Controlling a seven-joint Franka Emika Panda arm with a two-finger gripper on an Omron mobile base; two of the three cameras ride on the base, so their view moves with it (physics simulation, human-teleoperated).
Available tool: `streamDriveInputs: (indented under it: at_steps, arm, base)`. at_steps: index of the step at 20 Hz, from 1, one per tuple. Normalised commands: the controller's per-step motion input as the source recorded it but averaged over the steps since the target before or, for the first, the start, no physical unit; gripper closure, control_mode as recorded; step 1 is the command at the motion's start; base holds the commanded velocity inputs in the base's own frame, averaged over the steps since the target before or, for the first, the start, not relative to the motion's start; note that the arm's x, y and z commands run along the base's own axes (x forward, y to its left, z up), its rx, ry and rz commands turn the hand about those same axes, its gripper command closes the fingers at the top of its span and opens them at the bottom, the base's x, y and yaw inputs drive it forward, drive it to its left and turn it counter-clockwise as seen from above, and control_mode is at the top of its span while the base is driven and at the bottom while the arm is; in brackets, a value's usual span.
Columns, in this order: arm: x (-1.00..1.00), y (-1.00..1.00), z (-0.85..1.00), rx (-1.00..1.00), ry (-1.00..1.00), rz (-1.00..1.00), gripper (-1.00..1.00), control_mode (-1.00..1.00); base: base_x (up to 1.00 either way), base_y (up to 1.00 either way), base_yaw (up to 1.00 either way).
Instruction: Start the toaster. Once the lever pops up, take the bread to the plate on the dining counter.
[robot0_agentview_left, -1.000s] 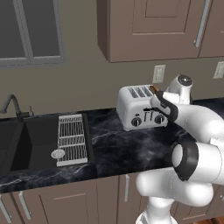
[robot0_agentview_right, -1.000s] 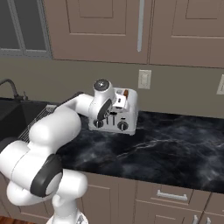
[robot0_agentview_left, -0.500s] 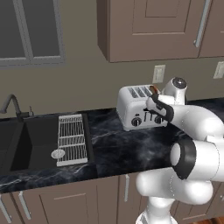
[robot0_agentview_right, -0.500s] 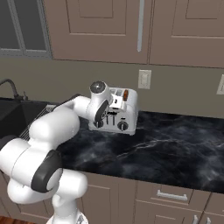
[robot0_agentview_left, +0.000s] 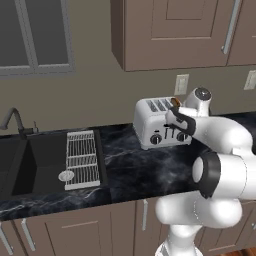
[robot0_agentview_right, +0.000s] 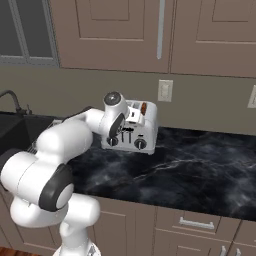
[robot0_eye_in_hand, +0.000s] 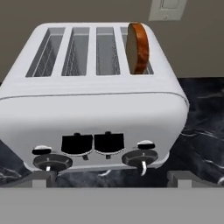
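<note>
Presently: toaster (robot0_eye_in_hand: 94, 94), silver, four slots, on black marble counter (robot0_agentview_left: 140, 175) below wall outlet (robot0_agentview_right: 165, 90); bread (robot0_eye_in_hand: 137, 47) upright in its rightmost slot; hand (robot0_eye_in_hand: 109, 178) spread wide, empty, facing toaster's knobbed front

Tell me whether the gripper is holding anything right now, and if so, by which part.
Nothing is held. The gripper is open in front of the toaster, its fingertips spread apart and touching nothing. The bread stands in the toaster's slot.

Bread's (robot0_eye_in_hand: 137, 47) lower half hidden inside toaster (robot0_eye_in_hand: 94, 111) slot.
</note>
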Motion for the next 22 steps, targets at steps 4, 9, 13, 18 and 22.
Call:
streamDriveInputs:
  at_steps: [4, 9, 13, 18, 22]
  arm:
    - [0.11, 0.00, 0.00, 0.00, 0.00, 0.00, -1.00, -1.00]
    - [0.08, 0.00, -0.07, 0.00, 0.00, 0.00, -1.00, -1.00]
    - [0.20, -0.16, -0.08, 0.00, 0.00, 0.00, -1.00, -1.00]
    - [0.15, -0.21, -0.09, 0.00, 0.00, 0.00, -1.00, -1.00]
    - [0.00, -0.11, -0.12, 0.00, 0.00, 0.00, -1.00, -1.00]
  base:
    - [0.00, 0.00, 0.00]
    - [0.00, 0.00, 0.00]
    - [0.00, 0.00, 0.00]
    - [0.00, 0.00, 0.00]
    - [0.00, 0.00, 0.00]
